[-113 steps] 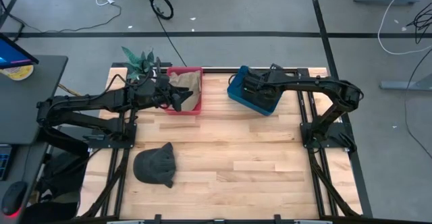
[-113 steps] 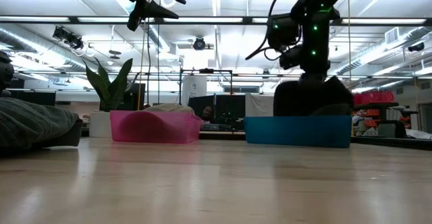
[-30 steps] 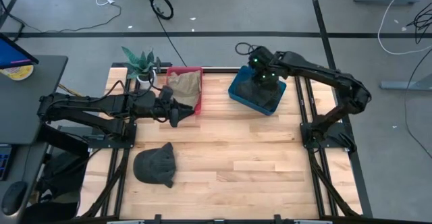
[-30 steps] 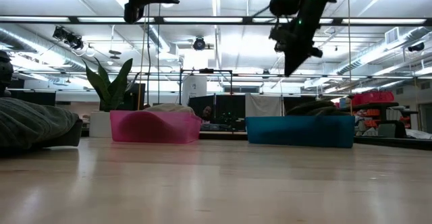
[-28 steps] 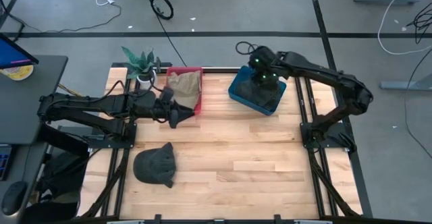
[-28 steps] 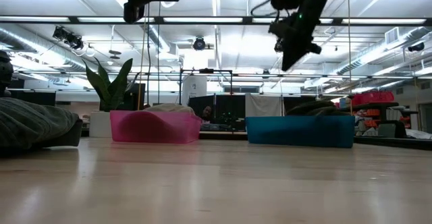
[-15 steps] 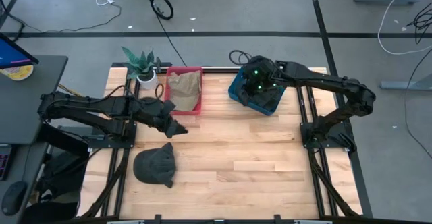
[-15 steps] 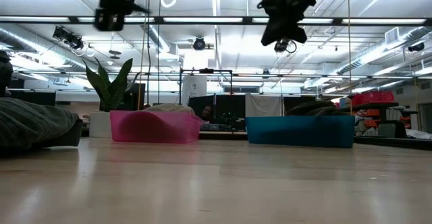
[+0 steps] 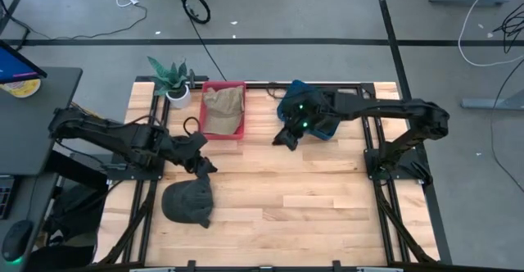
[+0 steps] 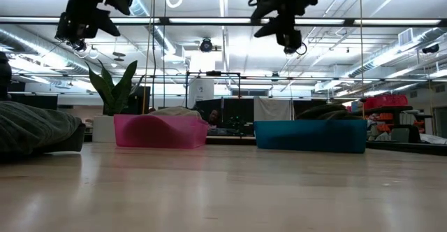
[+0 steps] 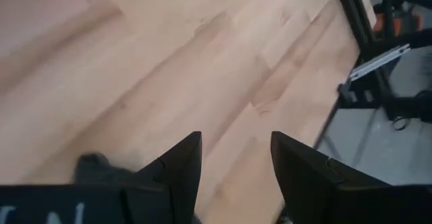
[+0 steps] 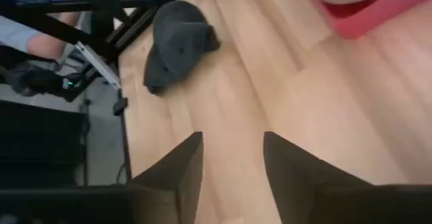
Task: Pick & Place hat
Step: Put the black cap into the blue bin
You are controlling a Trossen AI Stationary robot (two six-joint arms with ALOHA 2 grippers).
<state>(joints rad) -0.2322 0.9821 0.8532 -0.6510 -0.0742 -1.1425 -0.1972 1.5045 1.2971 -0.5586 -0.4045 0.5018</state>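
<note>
The pale butcher-block wooden surface (image 9: 286, 190) fills a black metal frame, its planks smooth and bare across the near half, with grey floor and stray cables beyond.

Nearest the front edge, toward the left side, lies the dark grey soft fabric cap (image 9: 187, 201), slumped flat with its brim pointing toward the right; in the right wrist view it (image 12: 177, 43) shows as a limp, matte, rounded crown. It rests loose on the wood, apparently the next hat to be picked up.

Just behind it hovers the left gripper (image 9: 205, 165), angled down toward the cap. Its fingers stand parted with bare wood showing between them in the left wrist view, holding nothing; that posture looks like an approach for a grasp.

Farther back, near the middle, the right gripper (image 9: 284, 138) hangs over open wood just in front of the bins, its fingers apart and empty, so it appears to be coming away from a drop.

Along the far edge sit the pink rectangular plastic bin (image 9: 223, 111), holding a crumpled tan cloth hat (image 9: 223, 104), and the blue rectangular plastic bin (image 9: 295, 92), partly covered by the right arm. Both bins are thin-walled and glossy. A small green potted plant (image 9: 169, 77) stands at the far left corner.
</note>
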